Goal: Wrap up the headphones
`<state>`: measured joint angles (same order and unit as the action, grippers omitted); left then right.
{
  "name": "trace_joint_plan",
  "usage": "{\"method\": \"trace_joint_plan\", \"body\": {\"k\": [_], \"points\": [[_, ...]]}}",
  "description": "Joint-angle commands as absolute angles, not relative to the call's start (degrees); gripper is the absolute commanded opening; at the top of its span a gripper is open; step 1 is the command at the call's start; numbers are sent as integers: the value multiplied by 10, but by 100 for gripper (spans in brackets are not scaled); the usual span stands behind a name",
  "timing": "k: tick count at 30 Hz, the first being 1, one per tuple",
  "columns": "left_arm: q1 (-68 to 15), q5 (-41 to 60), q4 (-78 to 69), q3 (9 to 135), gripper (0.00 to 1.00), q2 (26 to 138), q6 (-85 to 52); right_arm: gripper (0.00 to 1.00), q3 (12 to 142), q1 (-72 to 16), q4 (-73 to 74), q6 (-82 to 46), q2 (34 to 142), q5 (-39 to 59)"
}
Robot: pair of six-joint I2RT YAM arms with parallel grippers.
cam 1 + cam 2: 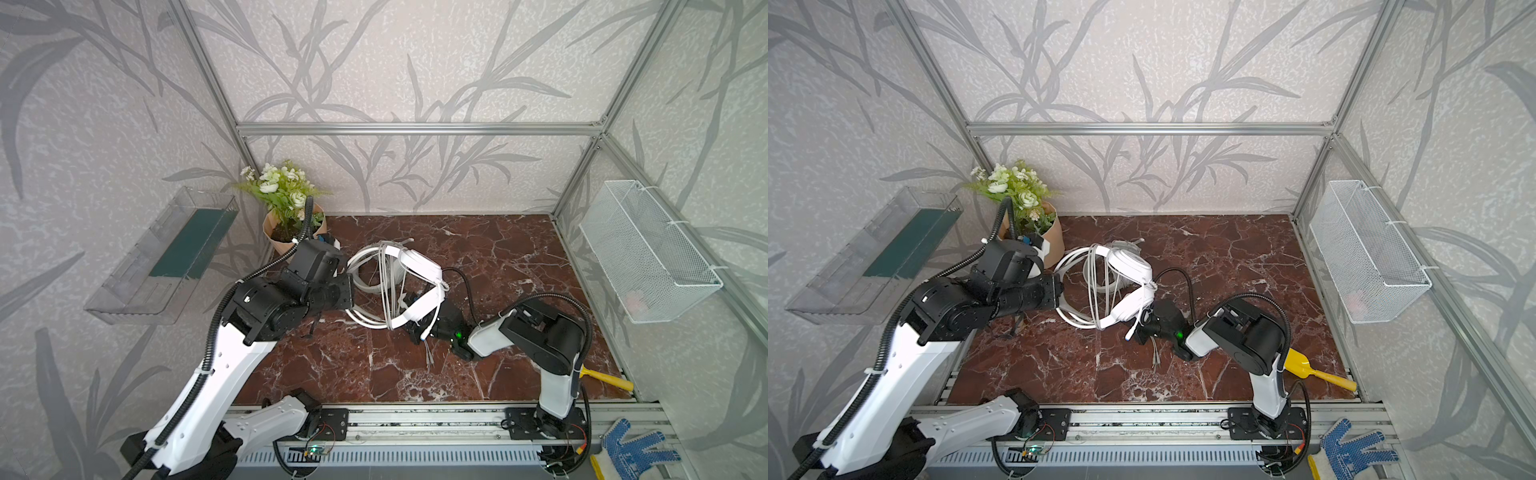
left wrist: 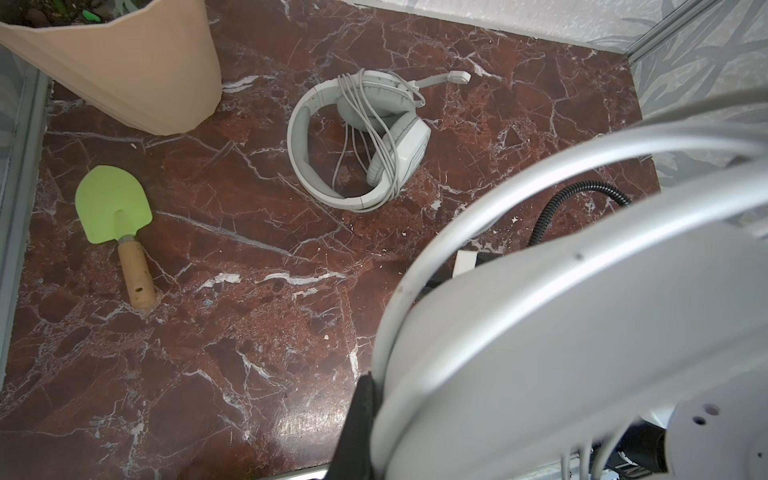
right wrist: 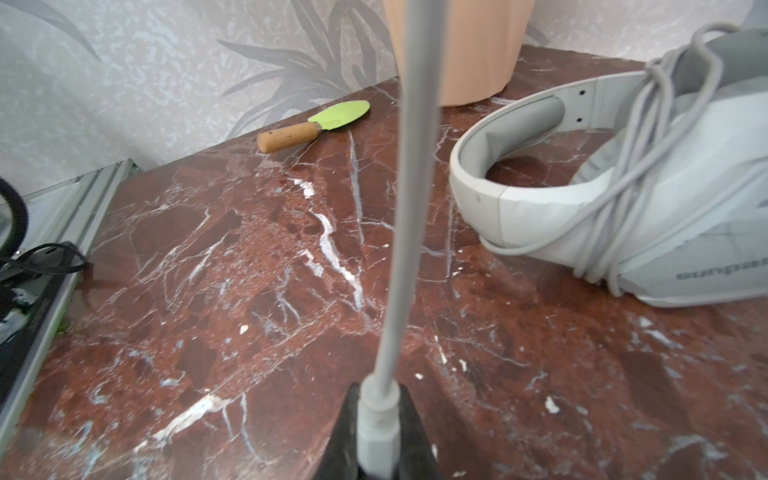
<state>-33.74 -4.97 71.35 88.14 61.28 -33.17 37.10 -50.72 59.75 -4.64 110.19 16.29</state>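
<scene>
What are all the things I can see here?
glossy bright white round-cupped headphones: 1, white, held up mid-table, cable looped around
pale cable plug: 1, white, pinched low beside the headphones
greyish-white padded headset: 1, pale grey, lying on the table, cable wound on
beige flower pot: 1, beige, back left
green trowel with wooden handle: 1, green, on the table near the pot
yellow plastic scoop: 1, yellow, front right
clear plastic tray: 1, see-through, left wall
white wire-mesh basket: 1, white, right wall
blue-dotted glove: 1, blue and white, front right rail
red-brown marble table: 1, under everything
left gripper: 1, black, shut on the headphones
right gripper: 1, black, shut on the plug
</scene>
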Motion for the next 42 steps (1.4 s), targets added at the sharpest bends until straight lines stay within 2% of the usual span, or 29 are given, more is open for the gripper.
{"method": "trace_joint_plan", "body": {"k": [1,12,20,33,42], "points": [[-336,-62,685,907,0,609,-346,0,353,-514,614,-54,1081,133],[-336,-63,689,931,0,589,-357,0,348,-501,614,-74,1121,90],[-335,-72,686,948,0,577,-367,0,344,-501,638,-99,1145,95],[-334,-112,668,929,0,570,-375,0,337,-557,606,-75,1103,79],[-327,-137,657,925,0,595,-376,0,349,-626,498,-16,1027,30]]}}
